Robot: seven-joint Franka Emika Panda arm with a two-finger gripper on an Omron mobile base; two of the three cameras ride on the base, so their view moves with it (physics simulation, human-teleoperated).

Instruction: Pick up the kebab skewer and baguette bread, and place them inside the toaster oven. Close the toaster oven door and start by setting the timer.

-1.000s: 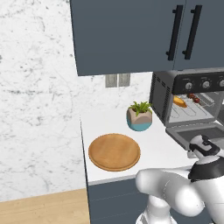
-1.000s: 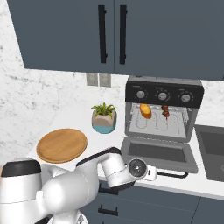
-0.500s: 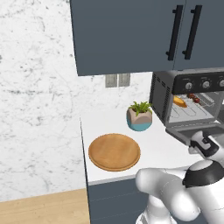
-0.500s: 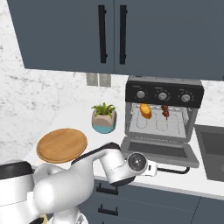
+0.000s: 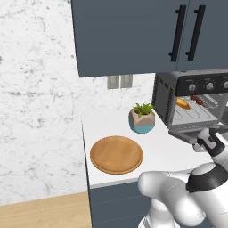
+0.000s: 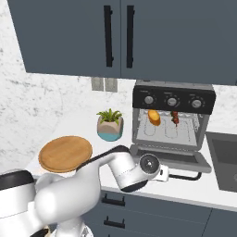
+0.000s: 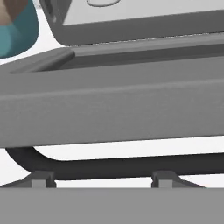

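toaster oven door hanging open

toaster oven [image 6: 173, 121] sits on the bench [image 6: 74, 127] with its door [image 6: 169, 155] partly raised but still open. baguette bread [image 6: 154, 117] and kebab skewer [image 6: 175, 118] are on the rack inside. pincer [image 7: 99, 183] is right at the door's handle [image 7: 113, 165], both fingertips on the same side of it, not gripping.

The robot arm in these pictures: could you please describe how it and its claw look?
The arm is glossy white, built of rounded, bulbous shells with dark grey bands at the joints. Its wrist ends in a round dark disc with a silver ring. The claw shows two small, blocky dark grey finger tips. No cables or markings are visible.
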